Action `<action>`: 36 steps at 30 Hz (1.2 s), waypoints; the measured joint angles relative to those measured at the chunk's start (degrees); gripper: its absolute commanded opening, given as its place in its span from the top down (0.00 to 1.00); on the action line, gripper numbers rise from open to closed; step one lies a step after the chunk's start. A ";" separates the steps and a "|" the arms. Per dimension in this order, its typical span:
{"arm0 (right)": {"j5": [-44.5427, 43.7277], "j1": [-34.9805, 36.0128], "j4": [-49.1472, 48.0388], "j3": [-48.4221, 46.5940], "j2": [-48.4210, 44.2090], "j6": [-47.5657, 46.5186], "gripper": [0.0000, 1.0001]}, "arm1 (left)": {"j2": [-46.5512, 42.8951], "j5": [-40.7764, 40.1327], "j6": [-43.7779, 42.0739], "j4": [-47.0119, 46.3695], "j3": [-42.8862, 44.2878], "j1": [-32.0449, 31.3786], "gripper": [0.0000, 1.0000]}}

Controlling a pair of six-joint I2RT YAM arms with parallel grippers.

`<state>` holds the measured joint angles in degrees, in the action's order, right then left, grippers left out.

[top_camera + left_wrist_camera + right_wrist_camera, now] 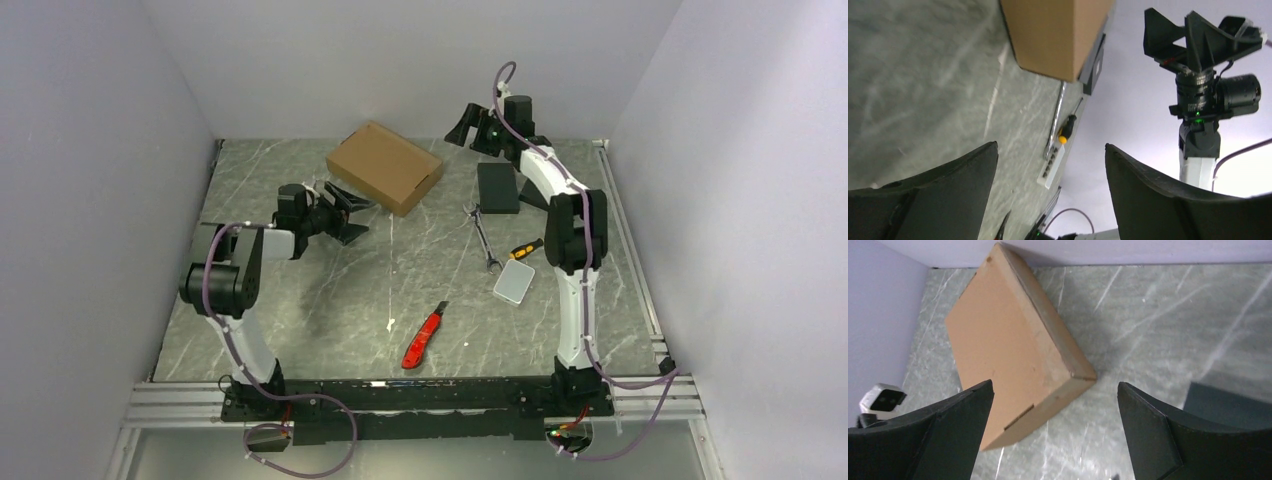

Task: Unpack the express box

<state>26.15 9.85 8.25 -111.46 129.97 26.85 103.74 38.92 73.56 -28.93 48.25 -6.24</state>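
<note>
- While the express box (385, 167) lies flat at the far side of the table (300, 300) with its flap lid closed, unpacking is judged not yet begun; no contents are visible.
- Remaining work, as a judgement: open the lid, then lift out whatever is inside.
- Left gripper (352, 218): jaws stand wide apart and hold nothing. It sits low over the table, near the box's near-left edge, and does not touch it. In the left wrist view, one box corner lies ahead of the fingers.
- Right gripper (463, 127): jaws spread fully and hold nothing. It is raised just beside the box's far-right end. In the right wrist view, the box lies below, clear of both fingers.
- Red utility knife (424, 336): lies toward the near edge, well apart from both grippers.
- Black flat box (497, 187), wrench (483, 238) and screwdriver (525, 250): lie to the right of the express box.
</note>
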 measured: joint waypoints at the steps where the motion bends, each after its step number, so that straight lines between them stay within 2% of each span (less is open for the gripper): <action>1: 0.39 0.11 0.00 -2.08 1.99 0.42 0.03 | 1.60 -0.61 0.52 -0.61 0.52 0.00 0.19; 7: 2.91 0.79 -0.81 -13.11 12.98 1.97 0.10 | 9.09 -4.07 0.76 -0.46 7.19 -0.35 0.21; 14: 6.23 2.01 -1.51 -18.01 19.08 2.80 0.13 | 13.09 -6.32 -1.33 0.57 12.35 -0.44 0.22; 21: 8.61 4.66 -2.82 -16.37 18.73 2.64 0.34 | 13.53 -7.45 -5.51 5.44 15.04 -0.46 0.23; 24: 8.96 5.79 -5.35 -6.71 14.01 2.86 0.36 | 12.52 -8.41 -8.68 10.19 15.47 -0.46 0.21; 28: 9.11 7.98 -8.02 13.29 2.62 4.37 0.37 | 7.06 -9.81 -13.22 18.08 13.05 -0.44 0.17; 32: 10.27 12.90 -13.07 35.76 -13.09 7.37 0.34 | -5.35 -13.25 -18.99 32.33 8.85 -0.07 0.11; 34: 10.60 16.28 -15.10 45.81 -21.62 8.66 0.29 | -13.20 -16.13 -22.05 40.72 6.97 0.72 0.03; 36: 10.60 18.64 -14.56 50.56 -27.26 8.98 0.24 | -20.28 -18.88 -24.57 47.87 5.70 2.71 0.01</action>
<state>36.75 28.49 -6.31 -60.90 102.72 35.83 83.46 20.03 48.99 18.94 53.95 -3.53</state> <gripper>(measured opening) 0.694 0.951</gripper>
